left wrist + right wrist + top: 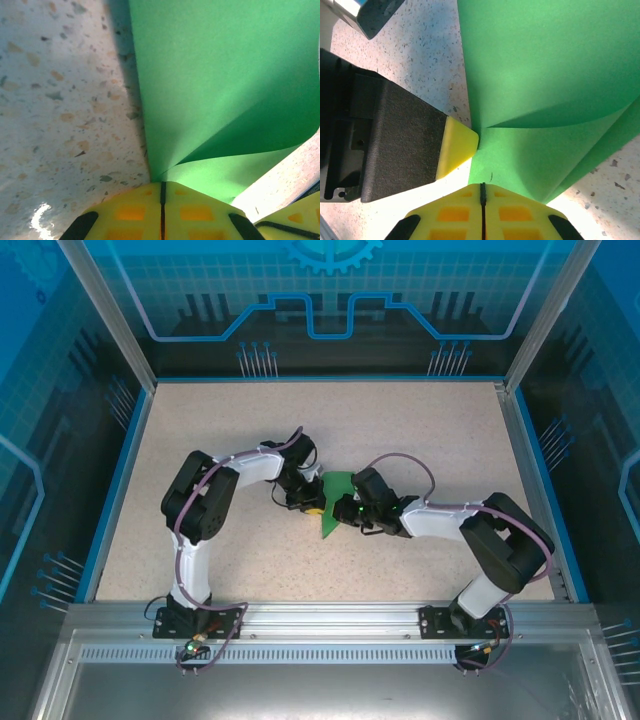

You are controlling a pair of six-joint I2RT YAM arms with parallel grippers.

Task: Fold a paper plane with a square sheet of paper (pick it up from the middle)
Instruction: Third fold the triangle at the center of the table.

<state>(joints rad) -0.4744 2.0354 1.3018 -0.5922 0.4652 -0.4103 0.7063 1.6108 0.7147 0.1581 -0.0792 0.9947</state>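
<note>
The green square sheet of paper (pixel 330 520) lies mid-table, partly folded, one flap curling up over the lower layer (pixel 225 75). My left gripper (pixel 313 505) comes at it from the left. Its yellow fingertips (pixel 162 186) are shut on the corner where the raised flap meets the lower layer. My right gripper (pixel 350 508) comes from the right, its jaws shut (pixel 482 187). Its tips rest at the near edge of the paper (pixel 545 75), with no paper visibly between them. The left gripper's yellow fingertip (pixel 457 147) touches the fold just ahead of them. No finished paper plane is in view.
The speckled beige table (pixel 400 440) is bounded by a blue rim and glass walls. Both arms bend inward and meet at the centre. The right gripper's fingertip (pixel 295 220) shows at the lower right of the left wrist view.
</note>
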